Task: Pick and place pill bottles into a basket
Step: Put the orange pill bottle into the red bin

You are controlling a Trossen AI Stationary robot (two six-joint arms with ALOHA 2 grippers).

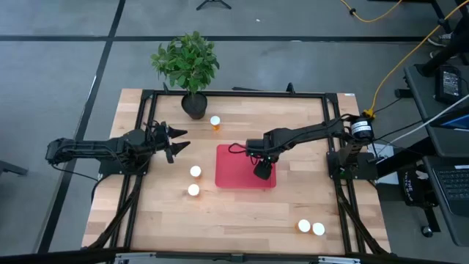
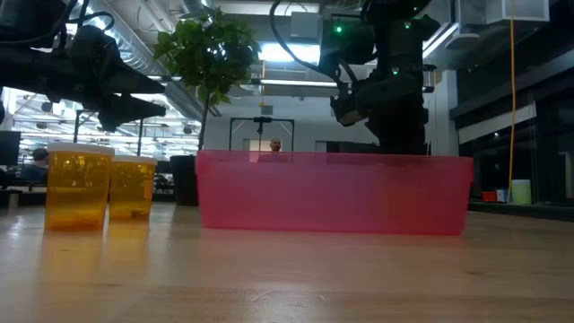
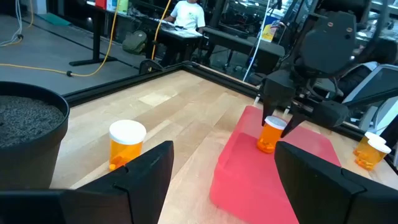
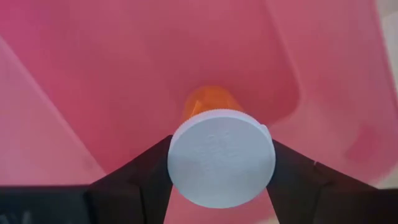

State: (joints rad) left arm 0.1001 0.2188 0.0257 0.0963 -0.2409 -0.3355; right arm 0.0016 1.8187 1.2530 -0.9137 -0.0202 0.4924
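One orange, white-capped bottle (image 3: 270, 135) is held by the right gripper in the red basket (image 1: 233, 176). Five more (image 1: 196, 171) stand on the table outside it.

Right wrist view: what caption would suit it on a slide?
Right gripper holds a white-capped orange pill bottle by its cap, down inside the red basket.

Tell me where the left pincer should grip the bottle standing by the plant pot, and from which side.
Grip the pill bottle by its round white cap, coming straight down from above. It stands upright, apart from the plant pot, so the cap's sides look free. The left pincer hovers open nearby, probably closest for it.
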